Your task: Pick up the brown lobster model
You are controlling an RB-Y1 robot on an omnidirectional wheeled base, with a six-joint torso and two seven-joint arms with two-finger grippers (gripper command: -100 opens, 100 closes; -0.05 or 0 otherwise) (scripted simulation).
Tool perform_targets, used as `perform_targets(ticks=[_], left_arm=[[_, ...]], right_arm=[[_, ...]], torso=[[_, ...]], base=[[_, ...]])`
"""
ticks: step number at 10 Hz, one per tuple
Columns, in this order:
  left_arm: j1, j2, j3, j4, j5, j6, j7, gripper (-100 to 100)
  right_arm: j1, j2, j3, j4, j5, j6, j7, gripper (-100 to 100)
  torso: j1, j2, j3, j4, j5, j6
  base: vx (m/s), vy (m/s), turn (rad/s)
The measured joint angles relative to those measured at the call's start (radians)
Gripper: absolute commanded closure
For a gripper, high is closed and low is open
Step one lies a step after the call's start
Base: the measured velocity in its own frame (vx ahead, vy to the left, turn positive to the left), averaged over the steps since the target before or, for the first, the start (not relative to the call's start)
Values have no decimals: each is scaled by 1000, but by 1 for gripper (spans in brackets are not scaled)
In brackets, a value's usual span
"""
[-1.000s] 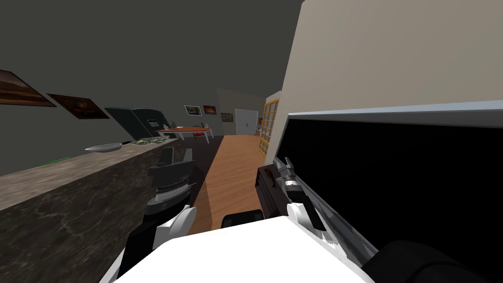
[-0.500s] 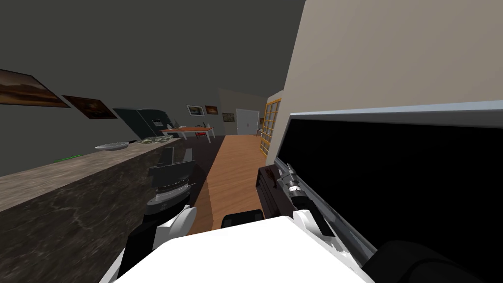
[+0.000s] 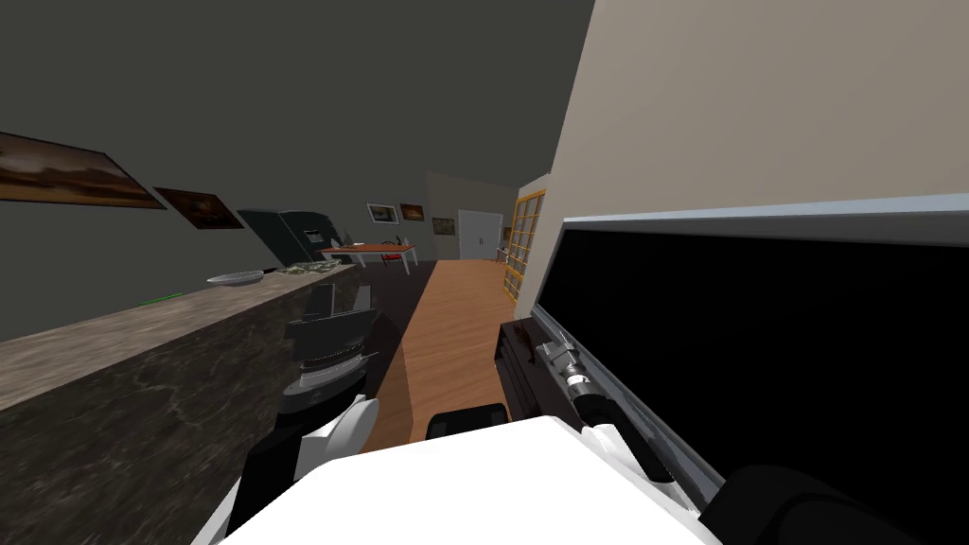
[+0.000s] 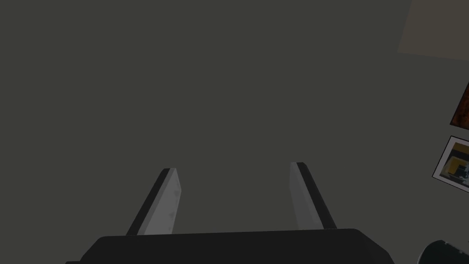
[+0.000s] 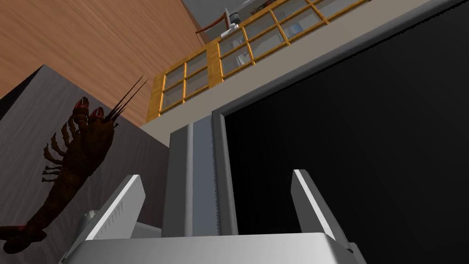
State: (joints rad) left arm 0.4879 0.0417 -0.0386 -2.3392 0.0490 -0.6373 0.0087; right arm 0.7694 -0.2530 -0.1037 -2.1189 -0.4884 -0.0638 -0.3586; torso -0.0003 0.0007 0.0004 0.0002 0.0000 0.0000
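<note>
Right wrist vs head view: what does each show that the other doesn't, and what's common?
Right wrist: the brown lobster lies on the dark cabinet, outside the right gripper, whose fingers are open. Head: a stone counter with a bowl, an orange table, the left gripper beside the counter. Both: the cabinet, the grey frame around the black area, yellow-framed glazing, wooden floor.

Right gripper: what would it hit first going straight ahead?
Probably the grey frame of the black panel, dead ahead of the right gripper, though depth is unclear. The brown lobster lies off to the side.
</note>
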Motion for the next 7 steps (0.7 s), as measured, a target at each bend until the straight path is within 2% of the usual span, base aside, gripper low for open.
perform_targets(ticks=[3, 4, 5, 7], left_arm=[[0, 0, 0, 0, 0, 0, 0, 0], [0, 0, 0, 0, 0, 0, 0, 0], [0, 0, 0, 0, 0, 0, 0, 0], [0, 0, 0, 0, 0, 0, 0, 0]], right_arm=[[39, -7, -10, 23, -72, 49, -20, -100], [44, -8, -25, 33, -98, 85, -27, -100], [51, -12, -29, 44, -121, 103, -34, -100], [100, -33, -37, 59, -178, 122, -54, -100]], torso=[[0, 0, 0, 0, 0, 0], [0, 0, 0, 0, 0, 0], [0, 0, 0, 0, 0, 0], [0, 0, 0, 0, 0, 0]], base=[[-6, 1, 56], [-4, 0, 45], [-4, 3, 89], [-5, 2, 59]])
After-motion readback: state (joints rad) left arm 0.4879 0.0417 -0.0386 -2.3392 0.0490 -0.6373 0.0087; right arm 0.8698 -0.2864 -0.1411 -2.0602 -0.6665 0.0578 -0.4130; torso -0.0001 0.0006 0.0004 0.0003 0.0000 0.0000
